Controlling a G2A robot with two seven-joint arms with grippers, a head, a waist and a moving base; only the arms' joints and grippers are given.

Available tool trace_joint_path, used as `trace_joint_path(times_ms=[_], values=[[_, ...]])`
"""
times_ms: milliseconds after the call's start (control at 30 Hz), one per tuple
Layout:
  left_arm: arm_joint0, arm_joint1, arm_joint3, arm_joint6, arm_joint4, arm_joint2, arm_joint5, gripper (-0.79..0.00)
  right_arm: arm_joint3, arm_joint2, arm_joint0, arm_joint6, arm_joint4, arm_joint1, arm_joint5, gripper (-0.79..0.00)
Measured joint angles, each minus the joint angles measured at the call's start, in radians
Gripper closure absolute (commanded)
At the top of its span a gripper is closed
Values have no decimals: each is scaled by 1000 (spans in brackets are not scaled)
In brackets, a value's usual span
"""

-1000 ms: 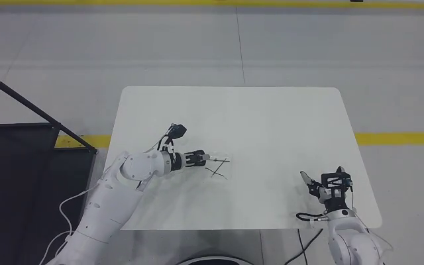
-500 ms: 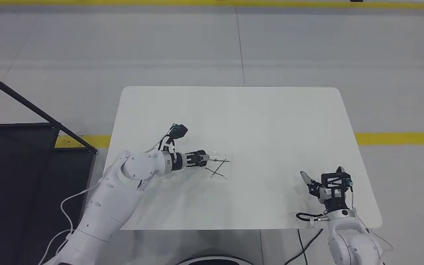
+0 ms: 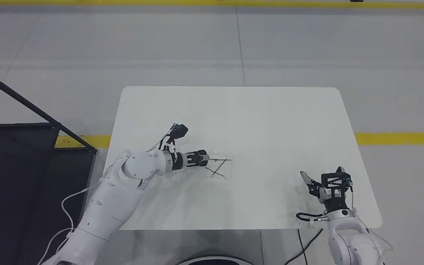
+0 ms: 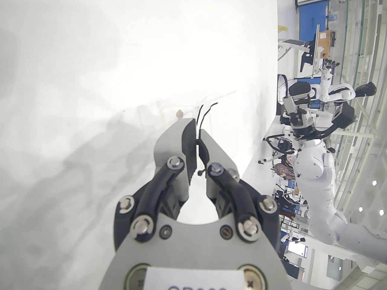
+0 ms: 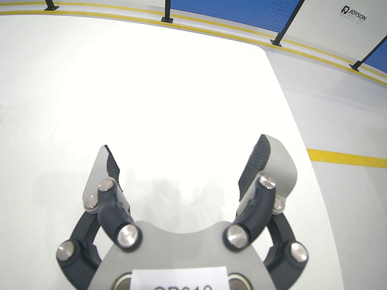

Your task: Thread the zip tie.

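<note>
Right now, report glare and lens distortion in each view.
Left wrist view: glare washes out the table beyond the left hand, zip tie dark against it. Right wrist view: wide lens curves the far yellow floor line. Top view: even light, no glare.

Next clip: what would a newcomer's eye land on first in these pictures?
First, the left gripper, left of the middle of the white table, pinched shut on a thin black zip tie whose loose ends stick out past its tips. Next, the right gripper, wide open and holding nothing, over the table's near right corner.
</note>
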Motion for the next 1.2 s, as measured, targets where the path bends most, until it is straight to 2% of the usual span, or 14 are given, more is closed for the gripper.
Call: trace_joint_path(times_ms=[433,733,900,1000,1200], values=[[15,10,-31,-4,-5,-24,-1,0,0,0,0,0,0,0,0,-785],[57,33,-80,-61,-73,-113,-73,0,0,1,0,-3,0,0,-5,-785],[79,45,-103,-95,-118,-154,-141,0,-4,31,-20,-46,29,5,-116,-785],[96,51,-116,-112,-134,-173,-179,0,-25,50,-39,-44,88,10,-241,-785],[142,68,-145,-148,-176,-229,-250,0,-31,57,-18,107,239,22,-493,-785]])
